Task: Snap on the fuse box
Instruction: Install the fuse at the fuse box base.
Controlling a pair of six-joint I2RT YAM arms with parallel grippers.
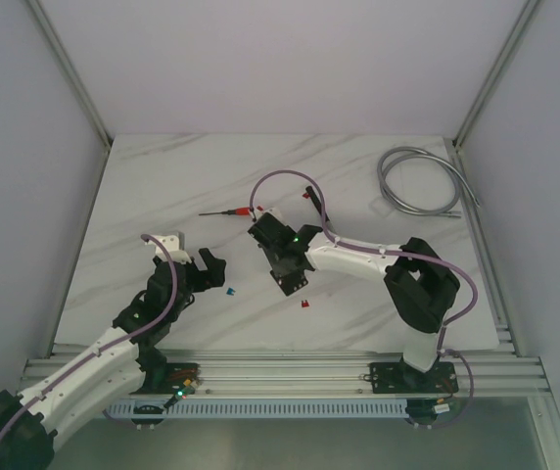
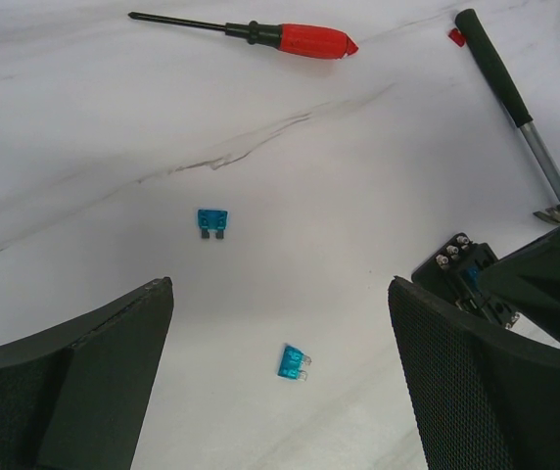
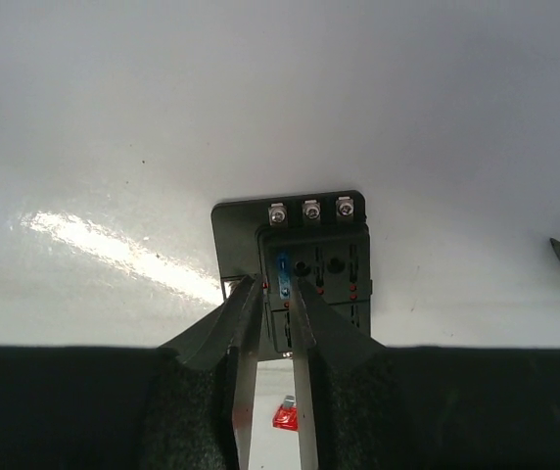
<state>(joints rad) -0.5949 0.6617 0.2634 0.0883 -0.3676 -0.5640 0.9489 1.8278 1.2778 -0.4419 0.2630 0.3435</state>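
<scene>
Fuse box [image 3: 309, 257] lies on the table [image 1: 163, 186] under the right claw [image 3: 275, 294], whose jaws stand a slit apart, grip unclear; left claw [image 2: 280, 289] gapes wide just left.

Glossy marble-look table [image 1: 163, 196], matt black plastic fuse box [image 3: 314, 264], 3 metal screws [image 3: 311, 210].

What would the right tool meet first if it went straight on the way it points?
The fuse box. The right tool points at its slotted face, by the inserted blue fuse; it may already touch.
</scene>
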